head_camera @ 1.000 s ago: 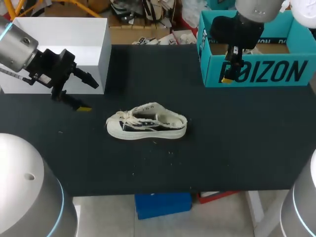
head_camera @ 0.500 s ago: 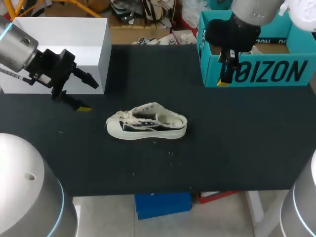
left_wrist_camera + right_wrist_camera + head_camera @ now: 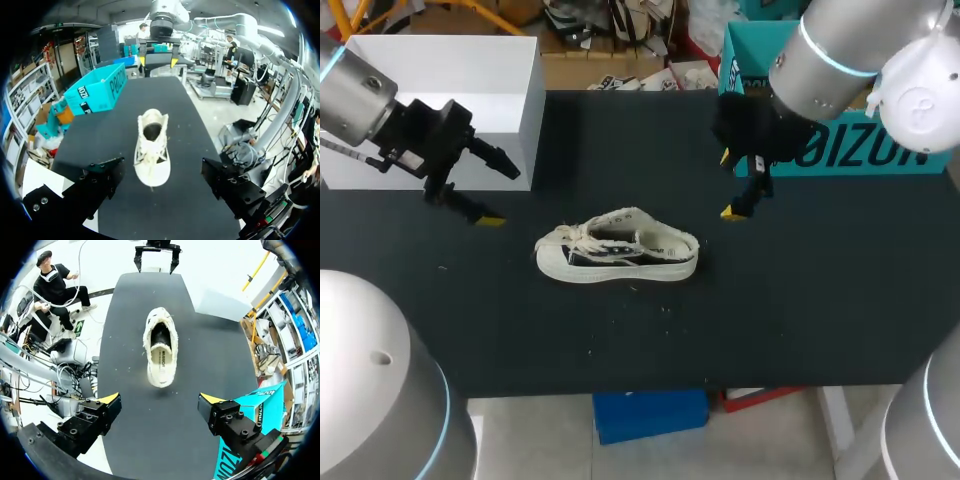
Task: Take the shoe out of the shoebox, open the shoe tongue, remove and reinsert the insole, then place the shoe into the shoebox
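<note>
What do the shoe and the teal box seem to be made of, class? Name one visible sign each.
Shoe: likely canvas, matte off-white, with frayed edges; its sole looks like rubber. Box: probably cardboard, matte teal, with thin flat printed walls.

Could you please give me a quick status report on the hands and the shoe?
Left hand open, empty. Right hand open, empty, near shoebox. Shoe upright on table between them. Nothing blocking either hand.
</note>
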Motion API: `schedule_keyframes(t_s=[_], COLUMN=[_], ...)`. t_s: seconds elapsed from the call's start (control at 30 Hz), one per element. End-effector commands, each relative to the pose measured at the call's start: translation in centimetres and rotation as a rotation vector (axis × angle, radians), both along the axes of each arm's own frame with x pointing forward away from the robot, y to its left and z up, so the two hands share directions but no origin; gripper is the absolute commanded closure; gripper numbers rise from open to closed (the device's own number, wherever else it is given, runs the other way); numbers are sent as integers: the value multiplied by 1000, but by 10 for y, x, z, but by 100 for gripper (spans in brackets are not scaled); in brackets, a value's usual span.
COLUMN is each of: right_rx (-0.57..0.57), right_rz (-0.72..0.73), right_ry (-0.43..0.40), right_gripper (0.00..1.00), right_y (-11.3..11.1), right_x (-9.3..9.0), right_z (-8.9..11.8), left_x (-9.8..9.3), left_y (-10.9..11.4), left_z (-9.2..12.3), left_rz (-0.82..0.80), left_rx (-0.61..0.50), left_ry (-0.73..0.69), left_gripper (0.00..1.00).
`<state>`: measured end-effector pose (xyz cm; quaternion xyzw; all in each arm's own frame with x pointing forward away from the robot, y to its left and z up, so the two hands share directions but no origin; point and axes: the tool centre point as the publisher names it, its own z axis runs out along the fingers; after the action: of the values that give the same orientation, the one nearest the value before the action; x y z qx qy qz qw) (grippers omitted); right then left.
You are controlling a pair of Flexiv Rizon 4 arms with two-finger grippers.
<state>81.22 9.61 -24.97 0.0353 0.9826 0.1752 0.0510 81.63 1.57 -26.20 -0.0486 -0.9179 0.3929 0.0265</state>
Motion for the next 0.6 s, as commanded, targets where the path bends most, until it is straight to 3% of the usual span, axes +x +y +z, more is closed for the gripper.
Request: schedule_keyframes(t_s=[0.03,0.43,0.6], right_rx=[120,369,423], right_rz=[-10,9,40], right_ry=[-36,-105,-121], right_gripper=[0,0,0], right_y=[4,23,32], right_x=[-5,-3,-1], right_z=[-26,-64,-77], left_x=[0,0,0], left_y=[-1,-1,-1], left_z=[-1,-1,-1], left_rz=[1,1,1], left_rx=[1,1,1], left_ry=[-3,-3,-3], left_gripper=[0,0,0])
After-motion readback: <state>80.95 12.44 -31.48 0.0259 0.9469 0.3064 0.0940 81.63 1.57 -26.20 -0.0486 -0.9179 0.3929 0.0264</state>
